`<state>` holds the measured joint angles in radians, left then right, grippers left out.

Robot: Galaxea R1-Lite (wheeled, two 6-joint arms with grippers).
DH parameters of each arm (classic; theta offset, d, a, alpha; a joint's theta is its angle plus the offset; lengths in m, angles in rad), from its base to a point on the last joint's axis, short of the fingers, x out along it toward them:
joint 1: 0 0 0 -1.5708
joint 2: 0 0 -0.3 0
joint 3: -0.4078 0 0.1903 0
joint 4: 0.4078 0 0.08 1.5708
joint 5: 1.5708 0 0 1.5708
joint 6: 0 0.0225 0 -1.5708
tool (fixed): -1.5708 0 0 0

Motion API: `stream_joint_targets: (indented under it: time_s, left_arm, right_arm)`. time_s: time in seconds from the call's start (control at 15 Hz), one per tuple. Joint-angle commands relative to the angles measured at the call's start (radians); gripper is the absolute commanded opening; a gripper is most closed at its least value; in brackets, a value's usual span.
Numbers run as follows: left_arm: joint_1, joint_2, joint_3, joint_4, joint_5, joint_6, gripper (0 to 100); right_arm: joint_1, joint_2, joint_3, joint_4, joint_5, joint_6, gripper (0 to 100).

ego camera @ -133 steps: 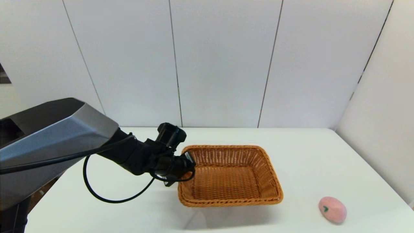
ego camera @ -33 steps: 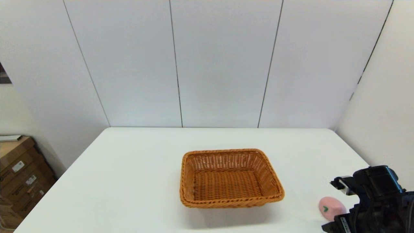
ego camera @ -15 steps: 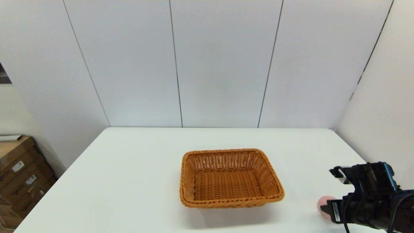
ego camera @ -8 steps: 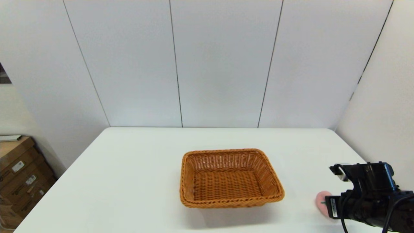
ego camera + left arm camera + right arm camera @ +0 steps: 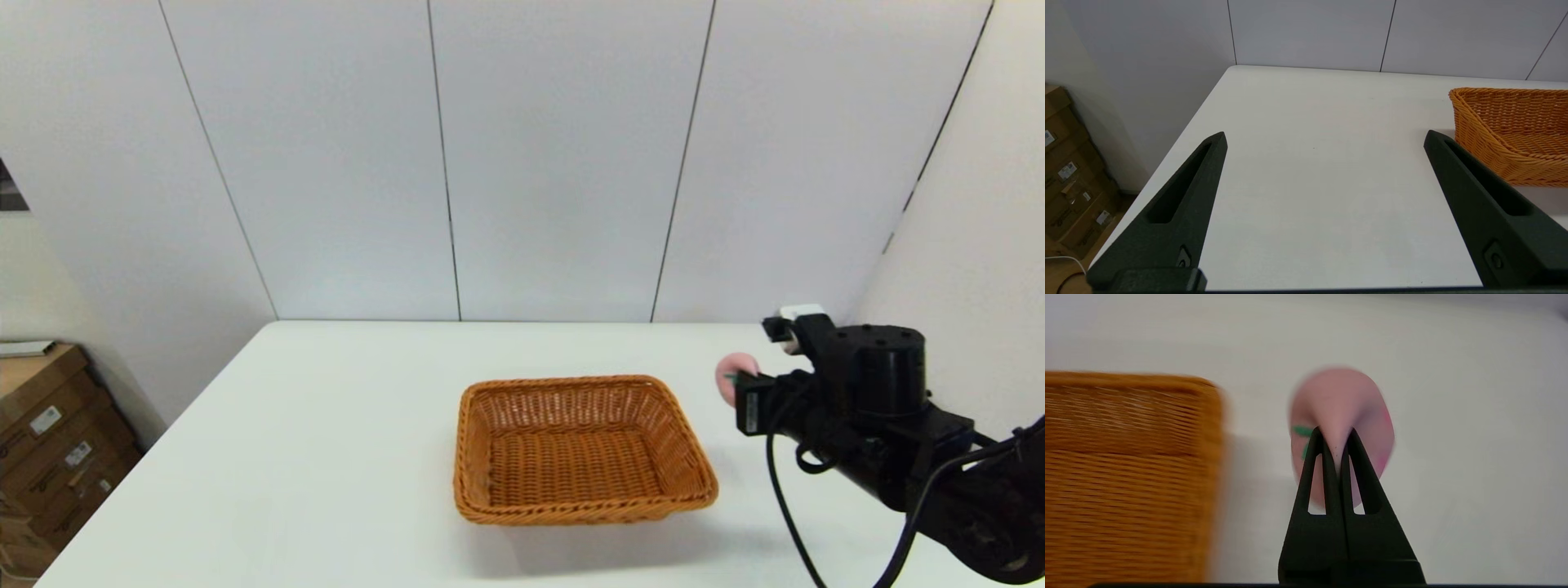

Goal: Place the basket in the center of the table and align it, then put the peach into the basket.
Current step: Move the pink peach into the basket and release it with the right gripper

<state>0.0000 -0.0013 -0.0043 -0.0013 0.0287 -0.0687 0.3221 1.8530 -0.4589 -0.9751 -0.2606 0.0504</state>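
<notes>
The orange-brown woven basket (image 5: pixel 581 447) sits empty near the middle of the white table (image 5: pixel 343 425). The pale-pink peach (image 5: pixel 732 374) hangs in the air just right of the basket's far right corner, pinched by my right gripper (image 5: pixel 739 382). In the right wrist view the two black fingers (image 5: pixel 1316 457) are squeezed together on the peach (image 5: pixel 1341 404), denting it, with the basket's edge (image 5: pixel 1208 416) beside it. My left gripper (image 5: pixel 1325 136) is open over bare table left of the basket (image 5: pixel 1515 134), holding nothing.
Cardboard boxes (image 5: pixel 49 441) stand on the floor beyond the table's left edge. White wall panels (image 5: pixel 563 163) close the back and right sides. A black cable (image 5: pixel 784 498) loops under the right arm.
The right gripper closed on the peach at the front right of the table, then lifted it up and toward the basket. The left arm withdrew from the basket earlier.
</notes>
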Motion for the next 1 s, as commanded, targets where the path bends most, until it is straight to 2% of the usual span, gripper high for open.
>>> stream_joint_targets:
  time_s: [0.07, 0.33, 0.6, 0.67, 1.0]
  left_arm:
    - [0.0, 0.0, 0.001, 0.0, 0.0, -0.002, 100]
    - [0.0, 0.0, 0.0, 0.0, 0.0, -0.002, 100]
    - [0.0, 0.0, 0.0, 0.0, 0.0, -0.008, 100]
    - [0.0, 0.0, 0.0, 0.0, 0.0, -0.01, 100]
    - [0.0, 0.0, 0.0, 0.0, 0.0, -0.011, 100]
  right_arm:
    - [0.244, 0.078, -0.122, -0.004, -0.086, -0.007, 0]
    - [0.345, 0.077, -0.127, -0.001, -0.094, -0.015, 0]
    - [0.354, 0.045, -0.053, 0.007, -0.088, -0.009, 0]
    - [0.359, 0.043, -0.038, 0.009, -0.089, -0.009, 100]
    - [0.36, 0.002, -0.038, 0.006, -0.091, 0.012, 100]
